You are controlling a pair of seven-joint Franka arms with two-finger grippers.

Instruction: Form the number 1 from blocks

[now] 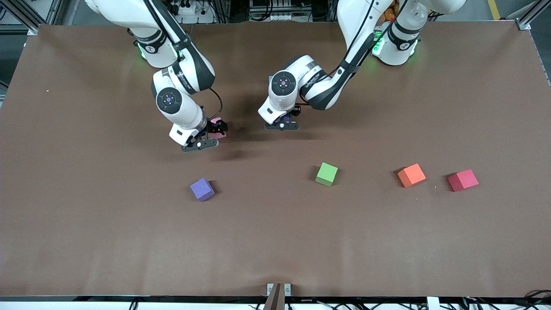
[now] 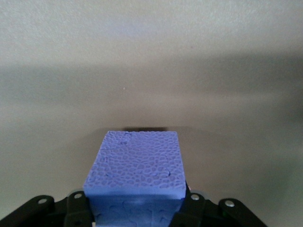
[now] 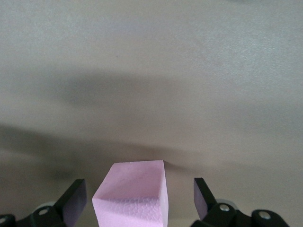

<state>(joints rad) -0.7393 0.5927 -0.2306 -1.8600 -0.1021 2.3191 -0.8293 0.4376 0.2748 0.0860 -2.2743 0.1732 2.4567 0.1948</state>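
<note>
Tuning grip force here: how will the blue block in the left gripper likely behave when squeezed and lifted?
The blue block has a pitted, foam-like skin, so it probably dents slightly under the fingers and weighs little. That matte texture should resist slipping. Flat faces suggest it will sit rather than roll.

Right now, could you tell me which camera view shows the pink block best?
The right wrist view: the pink block fills the foreground between the open right gripper fingers. The front view shows only a pink sliver beside that gripper. The left wrist view shows none of it.
</note>
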